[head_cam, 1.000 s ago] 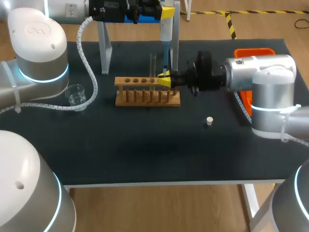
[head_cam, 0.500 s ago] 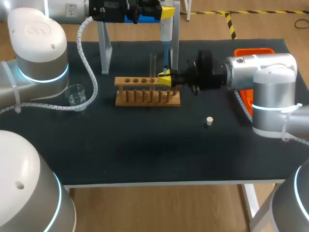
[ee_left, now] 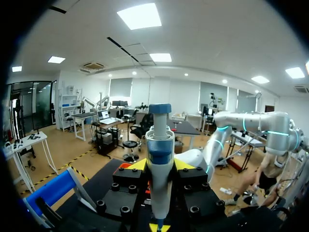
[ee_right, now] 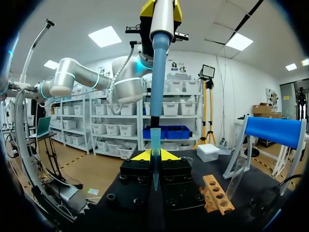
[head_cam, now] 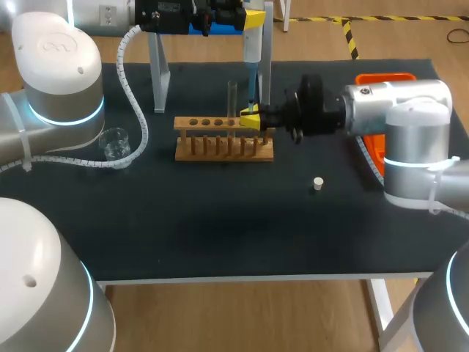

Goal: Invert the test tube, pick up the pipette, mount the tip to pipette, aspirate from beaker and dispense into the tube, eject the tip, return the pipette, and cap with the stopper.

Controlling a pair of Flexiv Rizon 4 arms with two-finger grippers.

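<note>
The left gripper (ee_left: 160,165) is closed on the pipette (ee_left: 160,142), holding it upright above the far end of the wooden rack (head_cam: 220,148). Right under it, the right gripper (ee_right: 155,155) pinches the blue tip (ee_right: 155,145) upright; the pipette's narrow end meets the tip's open top. A test tube (head_cam: 232,99) stands in the rack just beside the tip. The beaker (head_cam: 115,143) and stopper (head_cam: 318,183) sit on the table, well apart.

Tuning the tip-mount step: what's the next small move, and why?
Probably ease the right arm straight up: the left jaws hold the pipette upright, nozzle lined up right at the open mouth of the tip, which the right jaws hold upright. It doesn't look seated yet.
</note>
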